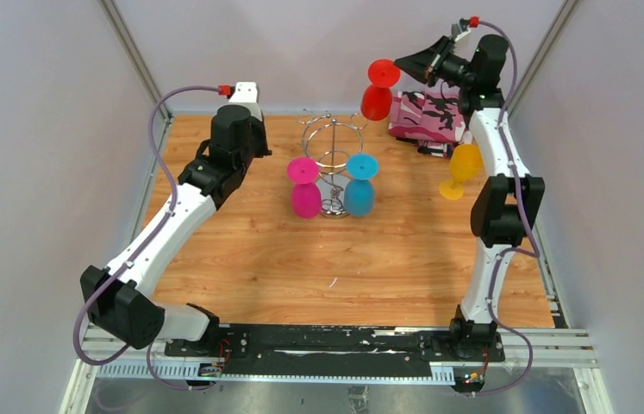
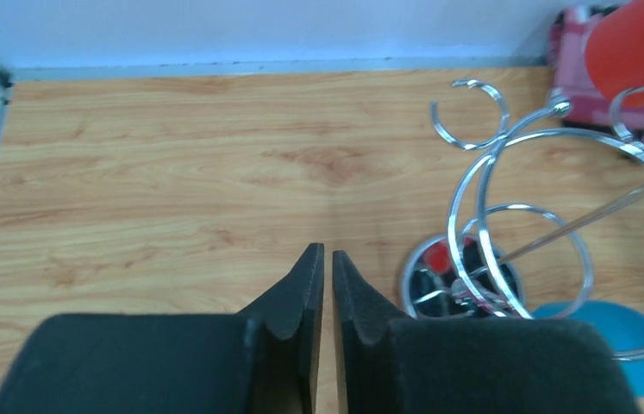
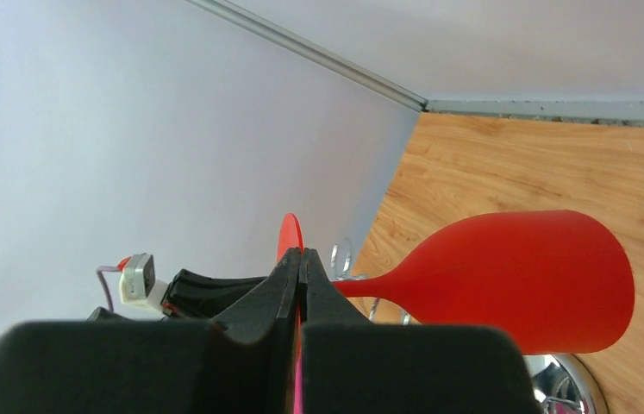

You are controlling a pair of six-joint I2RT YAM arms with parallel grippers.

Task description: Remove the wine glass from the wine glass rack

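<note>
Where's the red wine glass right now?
In the top view the red wine glass is just right of centre, held upside down by the right claw, lifted clear above the wine glass rack, beside the pink patterned box.

Wooden table (image 1: 301, 267) with grey walls (image 1: 34, 129) around it. Pink patterned box (image 1: 426, 118) at the table's far right corner. Yellow glass (image 1: 461, 170) near the table's right edge, just in front of the box.
</note>
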